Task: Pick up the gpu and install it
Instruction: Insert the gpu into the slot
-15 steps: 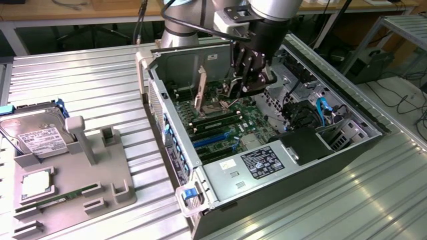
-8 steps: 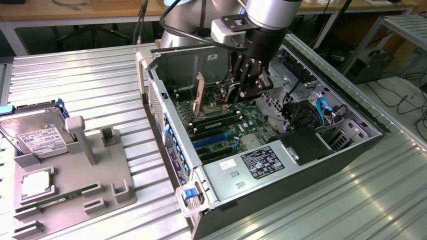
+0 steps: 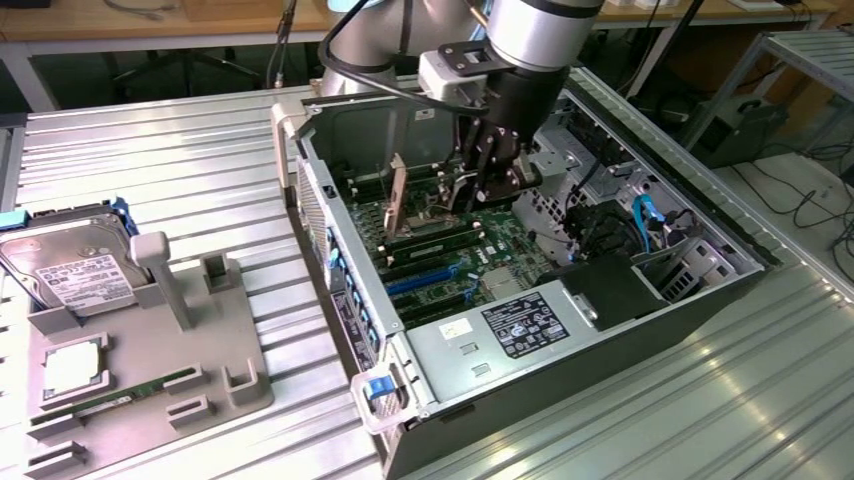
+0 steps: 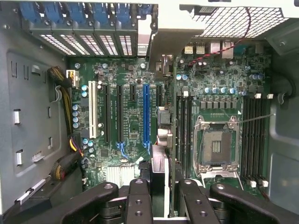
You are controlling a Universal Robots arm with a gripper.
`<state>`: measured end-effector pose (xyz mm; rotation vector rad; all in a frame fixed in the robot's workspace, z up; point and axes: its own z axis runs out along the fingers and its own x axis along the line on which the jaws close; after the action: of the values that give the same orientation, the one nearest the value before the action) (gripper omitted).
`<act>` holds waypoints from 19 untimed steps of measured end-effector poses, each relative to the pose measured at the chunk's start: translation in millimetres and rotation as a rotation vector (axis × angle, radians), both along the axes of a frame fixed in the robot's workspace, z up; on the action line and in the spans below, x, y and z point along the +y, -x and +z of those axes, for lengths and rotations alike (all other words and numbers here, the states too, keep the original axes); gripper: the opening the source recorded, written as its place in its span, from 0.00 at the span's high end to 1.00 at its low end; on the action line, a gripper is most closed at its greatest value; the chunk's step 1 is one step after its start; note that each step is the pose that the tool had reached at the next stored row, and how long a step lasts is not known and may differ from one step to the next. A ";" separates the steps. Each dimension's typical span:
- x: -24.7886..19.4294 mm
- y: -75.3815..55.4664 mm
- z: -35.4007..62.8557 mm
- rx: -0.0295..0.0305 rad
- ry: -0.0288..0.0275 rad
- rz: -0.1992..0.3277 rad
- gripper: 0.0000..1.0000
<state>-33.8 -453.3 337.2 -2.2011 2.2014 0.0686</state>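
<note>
GPU [image 4: 160, 175] is held edge-on in the clenched pincer [image 4: 159, 196], inside the open case [image 3: 350, 250] above the motherboard [image 4: 135, 126]. Card edge should be kept parallel with the blue slot [image 4: 146, 112], at 11 o'clock of the card; descent is best made vertically.

gpu [image 4: 160, 168] mostly hidden between claw [image 4: 159, 196] fingers

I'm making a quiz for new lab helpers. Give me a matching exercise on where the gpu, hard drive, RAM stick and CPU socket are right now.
Things:
1. gpu
2. hard drive
3. RAM stick
4. CPU socket

Places:
A. lying flat, low in the grey holder
B. on edge in the gripper, over the motherboard
C. propped tilted at the grey holder's far end
D. fixed on the motherboard, silver frame around it

Pairs: 1-B, 2-C, 3-A, 4-D
</note>
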 end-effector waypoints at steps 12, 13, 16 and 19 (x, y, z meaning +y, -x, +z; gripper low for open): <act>0.0 2.1 -1.0 -0.0003 -0.0005 0.000 0.72; 0.0 3.4 -1.4 -0.0003 -0.0004 0.000 0.72; -1.9 4.4 -2.8 -0.0001 -0.0001 0.000 0.72; -5.6 5.1 -4.9 -0.0002 -0.0003 0.000 0.72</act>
<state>-38.9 -458.9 332.2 -2.2011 2.2008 0.0687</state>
